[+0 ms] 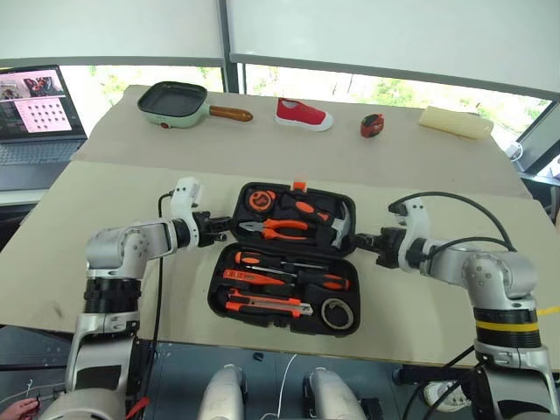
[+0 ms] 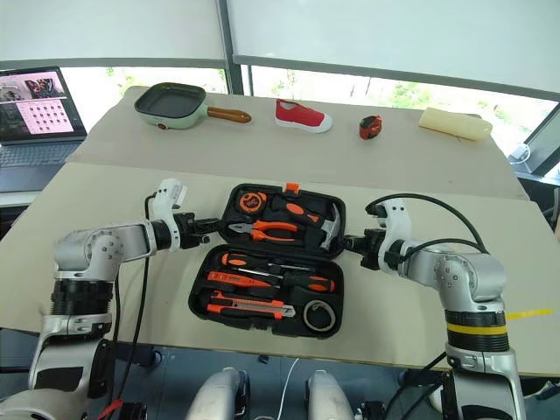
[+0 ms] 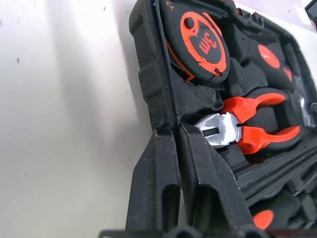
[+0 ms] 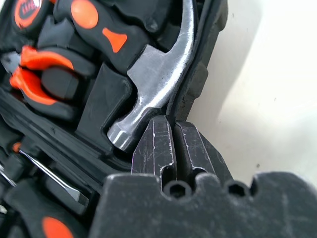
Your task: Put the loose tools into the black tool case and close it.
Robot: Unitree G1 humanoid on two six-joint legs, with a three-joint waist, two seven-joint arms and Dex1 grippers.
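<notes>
The black tool case (image 1: 218,300) lies open in the middle of the table, its orange latch (image 1: 299,185) on the far edge. Two screwdrivers (image 1: 293,262), a utility knife (image 1: 267,303) and a grey tape roll (image 1: 337,313) rest in the near half. Pliers (image 3: 247,126), a hammer (image 4: 158,84) and a round tape measure (image 3: 203,42) sit in the far half. My left gripper (image 1: 229,226) is shut on the far half's left rim. On that half's right rim, beside the hammer head, my right gripper (image 1: 359,238) is shut too.
At the table's far side stand a green-rimmed pan (image 1: 175,103), a red shoe (image 1: 303,115), a small red-black tape measure (image 1: 372,125) and a pale yellow block (image 1: 455,122). A laptop (image 1: 35,114) is on the far left.
</notes>
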